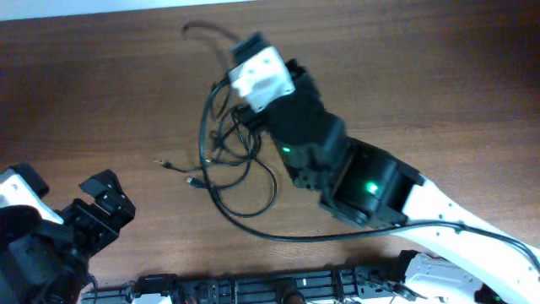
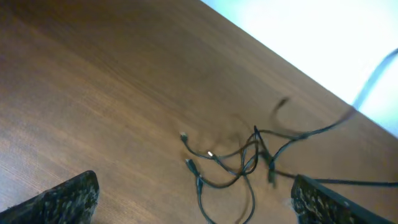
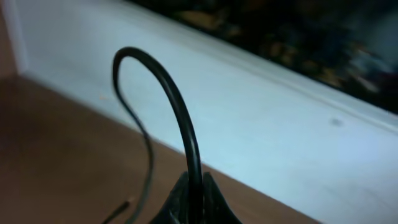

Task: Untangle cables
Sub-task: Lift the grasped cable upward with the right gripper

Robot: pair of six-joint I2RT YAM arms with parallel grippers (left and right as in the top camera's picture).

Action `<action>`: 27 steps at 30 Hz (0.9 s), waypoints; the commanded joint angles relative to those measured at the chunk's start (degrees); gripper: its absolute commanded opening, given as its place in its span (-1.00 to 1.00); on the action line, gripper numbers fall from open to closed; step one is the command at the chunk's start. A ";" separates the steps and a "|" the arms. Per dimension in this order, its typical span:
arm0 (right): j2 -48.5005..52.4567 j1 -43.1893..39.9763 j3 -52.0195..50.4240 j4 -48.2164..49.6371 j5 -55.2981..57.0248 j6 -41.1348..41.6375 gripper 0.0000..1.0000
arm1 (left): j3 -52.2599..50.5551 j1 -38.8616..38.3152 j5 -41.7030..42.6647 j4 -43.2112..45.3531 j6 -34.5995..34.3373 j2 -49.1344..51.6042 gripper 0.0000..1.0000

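Wood-grain table [image 1: 101, 93] carries the cables [image 1: 228, 160] in a loose tangle near its centre. The right arm stretches diagonally over them, and the right gripper [image 3: 194, 190] is pinched on one strand that arches upward. The left gripper [image 1: 108, 198] is held high at the near-left corner, jaws apart.

Black cables [image 1: 226, 143], brown wood-grain table [image 1: 101, 93]
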 commanded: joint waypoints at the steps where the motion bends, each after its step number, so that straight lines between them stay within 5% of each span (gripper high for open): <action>1: -2.95 -0.11 0.15 1.75 11.17 4.33 -0.93 | 0.52 0.35 2.64 0.33 2.78 0.15 0.98; 10: -3.37 0.76 0.17 16.09 21.77 3.93 -0.92 | 0.52 0.31 7.50 1.38 7.58 0.20 0.98; 15: -3.39 5.55 0.20 11.61 21.86 5.53 -0.92 | 0.52 0.31 7.48 1.46 7.56 0.48 0.98; 20: -3.30 8.35 0.20 0.24 20.61 22.38 -0.93 | 0.42 0.31 8.76 1.40 7.74 0.92 0.98; 27: -2.10 10.49 0.17 -10.95 -1.16 43.12 -0.92 | 0.17 0.31 9.03 1.38 7.72 1.33 0.98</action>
